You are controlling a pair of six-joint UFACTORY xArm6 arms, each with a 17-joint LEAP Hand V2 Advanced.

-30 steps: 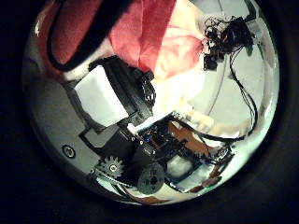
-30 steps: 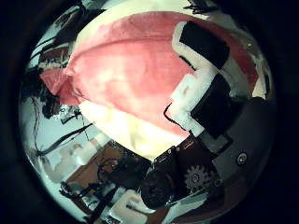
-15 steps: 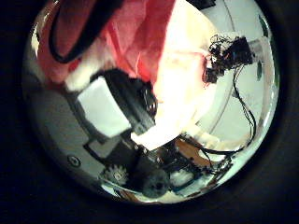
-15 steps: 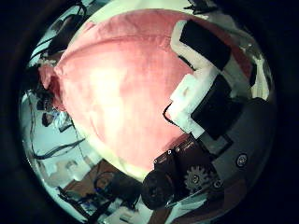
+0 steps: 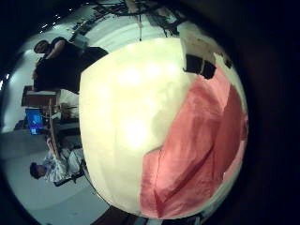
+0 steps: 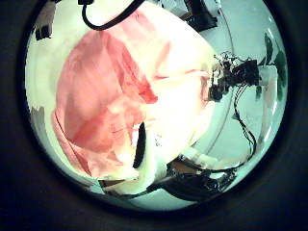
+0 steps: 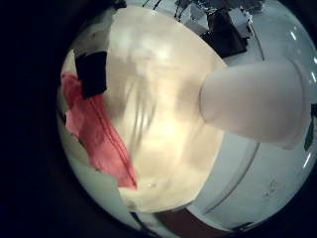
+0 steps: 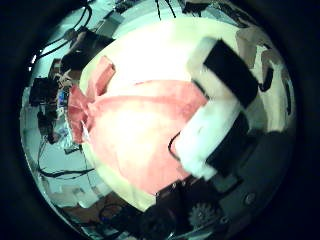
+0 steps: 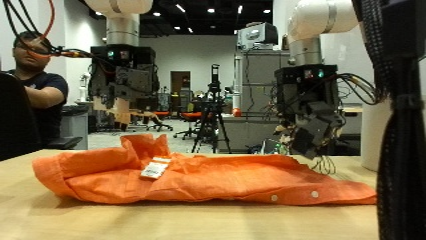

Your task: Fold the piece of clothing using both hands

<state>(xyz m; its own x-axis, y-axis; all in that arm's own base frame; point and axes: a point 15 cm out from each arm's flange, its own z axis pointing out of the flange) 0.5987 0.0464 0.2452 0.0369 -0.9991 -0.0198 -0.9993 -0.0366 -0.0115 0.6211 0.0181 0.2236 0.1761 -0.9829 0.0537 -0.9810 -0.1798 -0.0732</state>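
Note:
An orange garment (image 9: 200, 178) lies spread and loosely bunched on the wooden table (image 9: 80, 215), with a white label (image 9: 157, 170) on top and buttons near one end. My left hand (image 9: 124, 85) hangs well above the bunched end, fingers relaxed and holding nothing. Over the buttoned end, my right hand (image 9: 309, 112) sits lower, its fingertips just clear of the cloth and empty. The palm views show the garment (image 6: 115, 96) (image 8: 140, 130) (image 5: 202, 150) (image 7: 94, 129) flat on the table below each hand.
A tripod (image 9: 213, 110) and lab equipment stand behind the table's far edge. Bare tabletop (image 5: 131, 112) stretches beside the garment and in front of it.
Both hands have risen off the garment. The left hand's fingers, earlier close over the cloth, have let it go, and the cloth now lies farther below both palms.

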